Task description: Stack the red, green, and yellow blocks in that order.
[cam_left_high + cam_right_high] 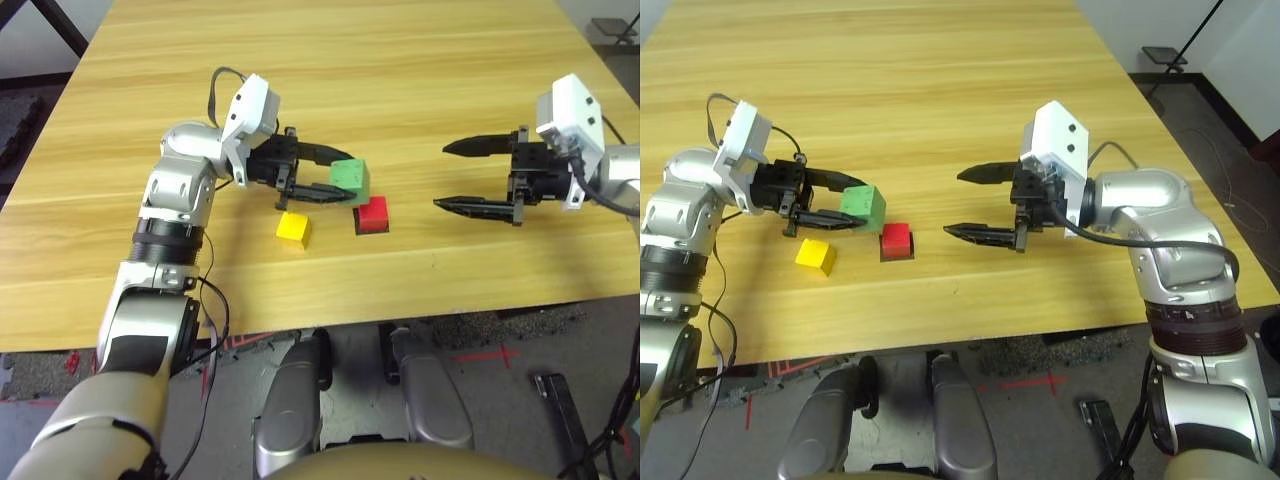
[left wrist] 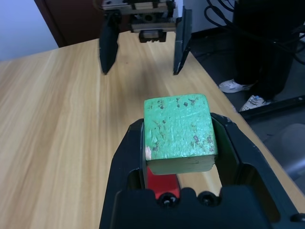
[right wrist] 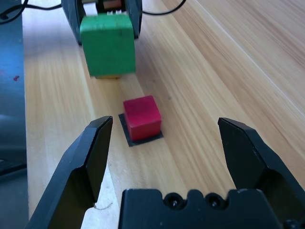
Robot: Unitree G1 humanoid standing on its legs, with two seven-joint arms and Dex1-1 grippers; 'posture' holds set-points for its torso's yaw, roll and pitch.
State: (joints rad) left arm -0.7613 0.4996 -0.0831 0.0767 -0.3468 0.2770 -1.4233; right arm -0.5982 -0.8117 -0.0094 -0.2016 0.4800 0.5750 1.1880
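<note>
While the left jaws [image 1: 322, 174] are clamped on the green block [image 1: 349, 179], as the left eye view shows, the red block [image 1: 373, 214] sits on the black patch [image 1: 373, 232] upon the desk [image 1: 300, 290], and the yellow block [image 1: 293, 230] lies on the desk near it, on the side of the left arm. The green block is beside the red one and a little toward the far side of the desk.

In the right eye view, the right jaws [image 1: 981, 206] stand wide apart, and they hold nothing. I count three blocks: one red, one green, one yellow; also one black patch and two pairs of jaws.

In the left wrist view, the green block is between the two jaws, gripped by its opposite sides. Its top has small dark marks and chips, so I judge it is painted wood: stiff, light, not fragile, perhaps slightly slippery where the paint is smooth. To take hold by two opposite flat faces seems the best way, and this grip looks suitable.

In the right wrist view, the red block is flat on the patch, with its top free. The yellow block should handle the same way, taken low on two opposite sides.
</note>
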